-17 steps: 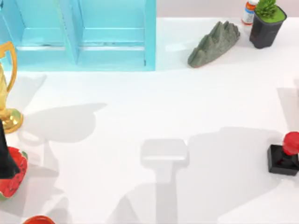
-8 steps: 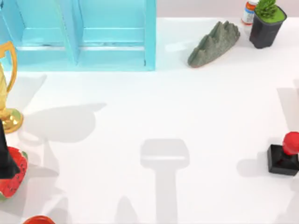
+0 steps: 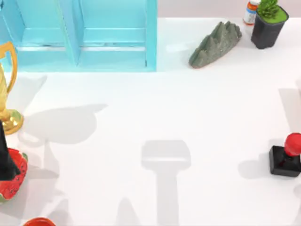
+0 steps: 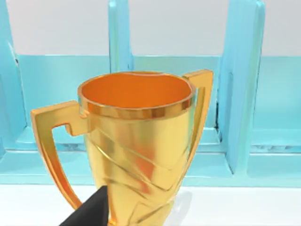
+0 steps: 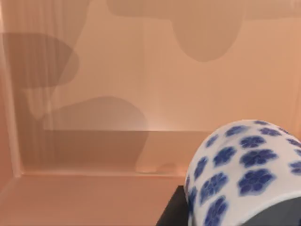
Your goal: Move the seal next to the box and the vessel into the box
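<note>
Large shadow gone from beside the seal (image 3: 286, 157); vessel (image 5: 244, 172) inside the tan box (image 5: 94, 94); fingers' state impossible to tell

No legible text, brand, number or sign in any view. Small orange bottle with white cap (image 3: 251, 12), at about 1 o'clock on the white counter (image 3: 150, 117), carries a coloured label band, but its characters cannot be made out. White porcelain jar with blue flower pattern (image 5: 244, 169) bears decoration only, no lettering. Gold metal trophy cup with two angular handles (image 4: 136, 141) shows no engraving. Black square stamp with glossy red knob (image 3: 287, 155), at 4 o'clock, shows no marking.
</note>
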You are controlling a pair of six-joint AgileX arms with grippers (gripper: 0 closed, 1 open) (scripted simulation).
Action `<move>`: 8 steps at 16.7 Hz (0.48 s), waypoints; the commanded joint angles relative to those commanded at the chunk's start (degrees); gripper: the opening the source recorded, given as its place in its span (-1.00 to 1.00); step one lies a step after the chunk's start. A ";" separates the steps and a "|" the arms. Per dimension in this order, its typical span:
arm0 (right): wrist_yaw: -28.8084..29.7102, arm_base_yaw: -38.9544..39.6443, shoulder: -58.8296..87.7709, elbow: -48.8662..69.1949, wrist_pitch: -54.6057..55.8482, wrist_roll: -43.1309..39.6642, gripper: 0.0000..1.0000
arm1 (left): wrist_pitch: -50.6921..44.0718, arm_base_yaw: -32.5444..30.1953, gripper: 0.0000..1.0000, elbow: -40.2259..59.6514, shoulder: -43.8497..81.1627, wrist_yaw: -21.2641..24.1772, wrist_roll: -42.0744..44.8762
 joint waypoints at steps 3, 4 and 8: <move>-1.86 -2.85 -3.01 -3.73 2.36 -1.01 -1.00 | 0.00 0.00 1.00 0.00 0.00 0.00 0.00; -2.18 -3.37 -3.91 -5.24 3.65 -0.98 -1.00 | 0.00 0.00 1.00 0.00 0.00 0.00 0.00; -2.39 -2.56 -3.89 -8.27 8.96 -0.47 -1.00 | 0.00 0.00 1.00 0.00 0.00 0.00 0.00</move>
